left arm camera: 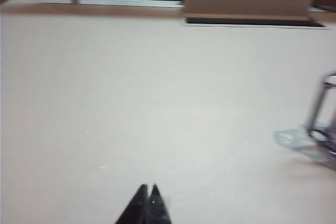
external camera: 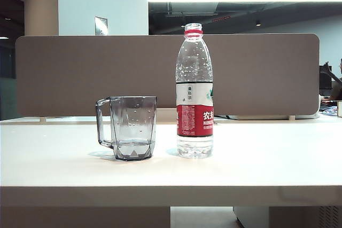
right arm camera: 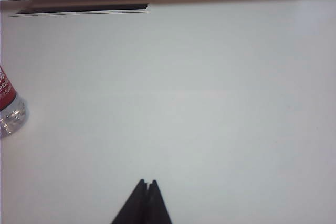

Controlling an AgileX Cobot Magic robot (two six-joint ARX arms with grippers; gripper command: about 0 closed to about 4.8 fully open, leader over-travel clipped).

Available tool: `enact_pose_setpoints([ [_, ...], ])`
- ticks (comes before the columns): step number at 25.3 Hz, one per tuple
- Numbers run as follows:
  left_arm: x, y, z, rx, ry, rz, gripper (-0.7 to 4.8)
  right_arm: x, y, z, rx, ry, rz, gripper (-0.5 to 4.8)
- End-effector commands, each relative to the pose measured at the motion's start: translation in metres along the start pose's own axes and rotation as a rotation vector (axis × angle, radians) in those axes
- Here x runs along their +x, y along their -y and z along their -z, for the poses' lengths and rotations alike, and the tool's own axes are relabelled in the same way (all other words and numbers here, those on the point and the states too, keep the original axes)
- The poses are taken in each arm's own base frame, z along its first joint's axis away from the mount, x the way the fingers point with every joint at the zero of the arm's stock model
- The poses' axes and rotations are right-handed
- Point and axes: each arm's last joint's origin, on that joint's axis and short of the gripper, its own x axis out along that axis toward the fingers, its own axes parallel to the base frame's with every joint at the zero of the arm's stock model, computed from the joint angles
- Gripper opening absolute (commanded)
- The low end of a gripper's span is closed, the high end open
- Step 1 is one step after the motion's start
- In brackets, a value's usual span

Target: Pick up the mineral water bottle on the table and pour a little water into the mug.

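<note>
Flanking bare table [external camera: 267, 164]: closed left pincer [left arm camera: 148, 188], right pincer [right arm camera: 146, 183].

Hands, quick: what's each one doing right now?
Left hand: closed, holding nothing, over bare table beside the mug.
Right hand: closed, holding nothing, away from the bottle.

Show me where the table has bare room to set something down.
Table: bare left of the mug, right of the bottle, and along the front edge. Only the gap between mug and bottle is tight. Left gripper and right gripper, both shut, sit over bare tabletop.
</note>
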Motion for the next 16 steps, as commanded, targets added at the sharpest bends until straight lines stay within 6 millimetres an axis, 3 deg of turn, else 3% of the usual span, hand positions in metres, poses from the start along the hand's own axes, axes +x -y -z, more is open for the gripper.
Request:
enact_pose_setpoints([
  [1,-0.0005,-0.0017,-0.0018,-0.023,0.007,-0.057,-0.05,0.0007,0.0001,0.0012,-0.002,0.005,0.000,-0.05],
  [16,-0.0006,-0.0015,0.0028,-0.022,-0.041,-0.050,-0.05,0.0007,0.0001,0.0012,-0.002,0.005,0.000,-0.05],
])
